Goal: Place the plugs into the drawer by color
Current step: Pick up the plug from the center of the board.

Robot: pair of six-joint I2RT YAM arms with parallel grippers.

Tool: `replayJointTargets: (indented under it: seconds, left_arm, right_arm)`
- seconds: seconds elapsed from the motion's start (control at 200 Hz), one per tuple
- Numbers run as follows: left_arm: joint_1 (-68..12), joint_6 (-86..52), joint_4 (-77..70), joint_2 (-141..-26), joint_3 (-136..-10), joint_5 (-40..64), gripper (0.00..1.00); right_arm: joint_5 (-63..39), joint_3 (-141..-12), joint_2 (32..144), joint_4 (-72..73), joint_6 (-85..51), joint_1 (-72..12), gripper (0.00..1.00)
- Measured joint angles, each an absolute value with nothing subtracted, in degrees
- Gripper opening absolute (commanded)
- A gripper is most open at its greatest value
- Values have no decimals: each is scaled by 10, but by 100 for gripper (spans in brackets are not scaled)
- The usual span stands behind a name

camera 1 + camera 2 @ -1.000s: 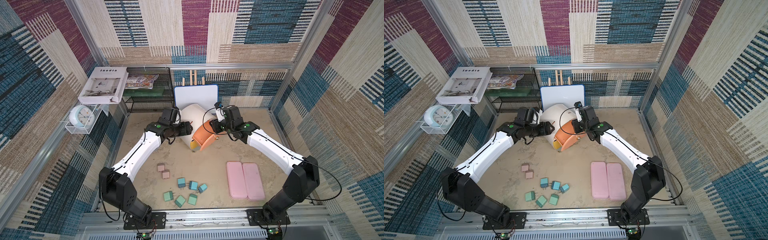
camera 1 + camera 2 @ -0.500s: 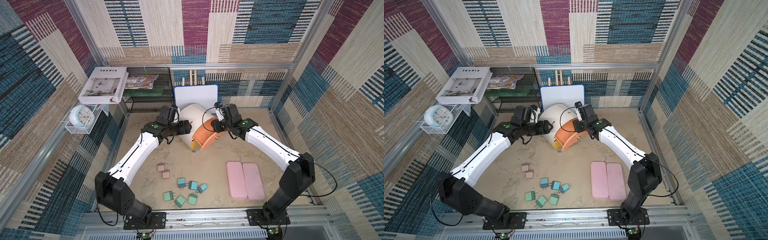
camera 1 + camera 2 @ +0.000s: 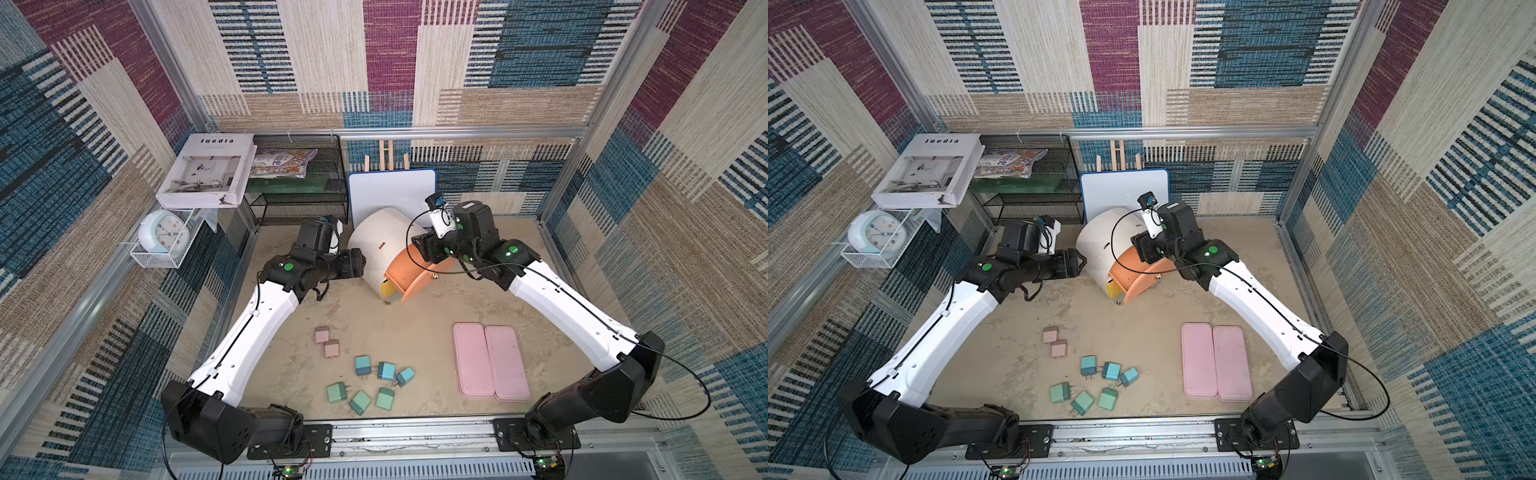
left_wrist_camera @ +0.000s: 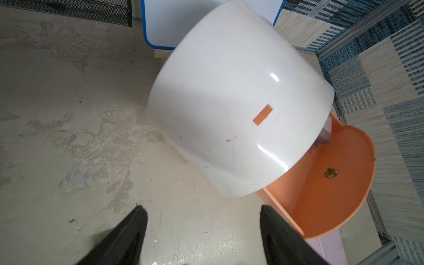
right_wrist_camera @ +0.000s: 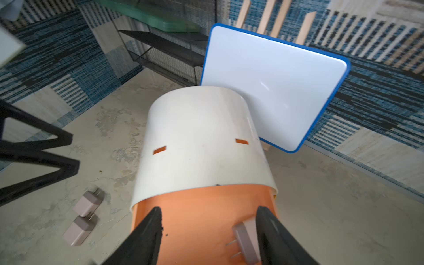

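Note:
The drawer (image 3: 382,245) is a white round-topped cabinet, and its top salmon drawer (image 3: 409,274) is pulled out. My right gripper (image 5: 208,210) hangs open over that salmon drawer (image 5: 202,218). One pink plug (image 5: 246,241) lies inside it against one finger, not gripped. My left gripper (image 4: 202,207) is open and empty, just left of the cabinet (image 4: 229,103). On the floor in front lie two pink plugs (image 3: 322,334) (image 3: 331,348), three blue plugs (image 3: 386,370) and three green plugs (image 3: 360,402).
Two flat pink trays (image 3: 490,361) lie at the front right. A blue-rimmed whiteboard (image 3: 392,193) leans right behind the cabinet. A black wire-mesh shelf (image 3: 299,195) stands at the back left, with a book (image 3: 205,170) and a clock (image 3: 164,235) beside it.
My right gripper has opened over the salmon drawer and the pink plug now lies loose in it. The left arm has drawn back to the left, away from the cabinet.

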State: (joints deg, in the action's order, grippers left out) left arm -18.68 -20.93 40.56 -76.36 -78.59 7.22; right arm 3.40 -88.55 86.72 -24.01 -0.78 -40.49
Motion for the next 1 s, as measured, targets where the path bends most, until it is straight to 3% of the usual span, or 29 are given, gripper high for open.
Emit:
replayJointTargets:
  seconds: [0.185, 0.366, 0.746, 0.997]
  left_arm:
    - [-138, -205, 426, -715, -729, 58, 81]
    - [-89, -205, 442, -672, -679, 53, 81]
    - [-33, -203, 446, -647, -632, 38, 81]
    - [-17, -206, 437, -621, -603, 30, 81]
  right_arm:
    - [34, -806, 871, -181, -4, -535, 66]
    - [33, -760, 953, -112, -23, -620, 66]
    - [15, -883, 1186, -65, -60, -667, 73]
    - [10, -955, 1266, -79, -70, -666, 77]
